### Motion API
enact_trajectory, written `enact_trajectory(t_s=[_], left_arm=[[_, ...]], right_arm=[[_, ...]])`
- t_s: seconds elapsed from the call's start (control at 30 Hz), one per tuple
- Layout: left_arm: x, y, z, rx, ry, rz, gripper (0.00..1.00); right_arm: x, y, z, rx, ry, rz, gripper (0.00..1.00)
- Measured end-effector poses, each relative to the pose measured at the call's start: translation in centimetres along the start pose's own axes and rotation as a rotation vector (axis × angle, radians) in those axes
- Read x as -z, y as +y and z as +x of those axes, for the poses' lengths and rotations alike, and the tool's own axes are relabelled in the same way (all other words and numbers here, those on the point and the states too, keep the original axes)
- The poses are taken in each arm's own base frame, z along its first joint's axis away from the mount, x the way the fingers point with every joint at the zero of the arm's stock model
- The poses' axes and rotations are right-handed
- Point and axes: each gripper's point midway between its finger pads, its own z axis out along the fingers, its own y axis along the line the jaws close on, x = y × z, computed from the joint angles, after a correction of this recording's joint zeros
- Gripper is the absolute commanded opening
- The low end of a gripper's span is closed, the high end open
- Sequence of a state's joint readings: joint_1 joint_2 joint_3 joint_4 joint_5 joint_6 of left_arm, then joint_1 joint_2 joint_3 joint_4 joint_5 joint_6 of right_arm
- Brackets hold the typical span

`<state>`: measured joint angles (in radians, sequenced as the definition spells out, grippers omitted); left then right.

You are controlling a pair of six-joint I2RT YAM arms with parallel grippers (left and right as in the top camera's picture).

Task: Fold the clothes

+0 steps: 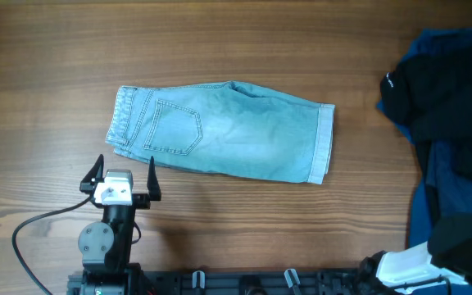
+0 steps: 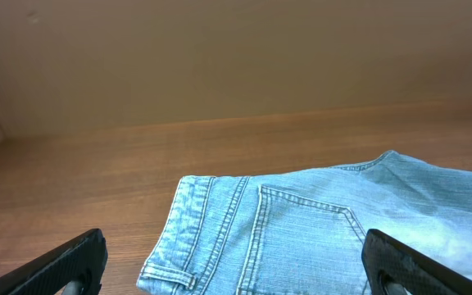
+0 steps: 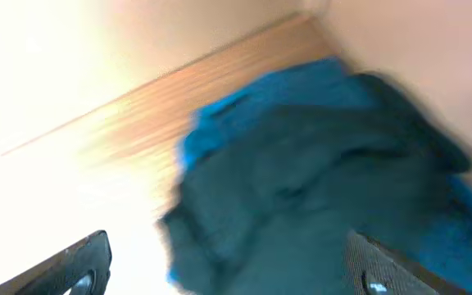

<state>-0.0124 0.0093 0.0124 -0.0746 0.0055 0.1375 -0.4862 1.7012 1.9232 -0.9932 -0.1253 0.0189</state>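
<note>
Left gripper [image 1: 125, 164]: gaping wide, empty, hovering just beside the shorts [image 1: 236, 135].
Right gripper [image 3: 232, 266]: standing wide, empty, facing blurred blue cloth [image 3: 301, 164].
Shorts: lying flat at the middle of the table [image 1: 56, 65].
Overhead and right wrist views: showing black garment [image 1: 433, 90].

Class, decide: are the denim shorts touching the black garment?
Apart. The overhead view shows bare table between the hem of the denim shorts and the black garment.

Shorts [image 1: 220, 131] on table [image 1: 56, 49], left tool [image 1: 125, 162] just before, garment pile [image 1: 457, 123] far right.
</note>
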Motion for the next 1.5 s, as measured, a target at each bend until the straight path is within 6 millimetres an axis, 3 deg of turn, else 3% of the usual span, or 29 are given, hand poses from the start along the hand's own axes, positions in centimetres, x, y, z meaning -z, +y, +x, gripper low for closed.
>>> enact_trajectory(t_s=[0.07, 0.2, 0.33, 0.43, 0.5, 0.63, 0.8, 1.0, 1.13, 1.27, 1.5], left_arm=[[0.0, 0.0, 0.0, 0.000, 0.000, 0.000, 1.00], [0.0, 0.0, 0.0, 0.000, 0.000, 0.000, 1.00], [0.0, 0.0, 0.0, 0.000, 0.000, 0.000, 1.00], [0.0, 0.0, 0.0, 0.000, 0.000, 0.000, 1.00], [0.0, 0.0, 0.0, 0.000, 0.000, 0.000, 1.00], [0.0, 0.0, 0.0, 0.000, 0.000, 0.000, 1.00], [0.0, 0.0, 0.0, 0.000, 0.000, 0.000, 1.00], [0.0, 0.0, 0.0, 0.000, 0.000, 0.000, 1.00], [0.0, 0.0, 0.0, 0.000, 0.000, 0.000, 1.00], [0.0, 0.0, 0.0, 0.000, 0.000, 0.000, 1.00], [0.0, 0.0, 0.0, 0.000, 0.000, 0.000, 1.00]], right_arm=[[0.4, 3.5, 1.6, 0.032, 0.062, -0.111, 0.69], [1.1, 10.3, 5.3, 0.120, 0.192, -0.269, 0.73], [2.3, 14.6, 10.0, 0.188, 0.355, -0.350, 0.76], [2.0, 16.6, 13.4, 0.216, 0.457, -0.378, 0.76], [1.4, 17.8, 17.0, 0.238, 0.557, -0.389, 0.76], [0.3, 18.9, 22.1, 0.234, 0.686, -0.377, 0.77], [-0.5, 19.2, 26.3, 0.202, 0.784, -0.348, 0.82], [-1.6, 19.5, 26.7, 0.163, 0.766, -0.341, 0.87], [-2.3, 19.2, 25.8, 0.130, 0.733, -0.335, 1.00], [-3.2, 18.4, 24.8, 0.115, 0.688, -0.307, 1.00], [-4.9, 19.7, 22.0, 0.121, 0.547, -0.343, 1.00]])
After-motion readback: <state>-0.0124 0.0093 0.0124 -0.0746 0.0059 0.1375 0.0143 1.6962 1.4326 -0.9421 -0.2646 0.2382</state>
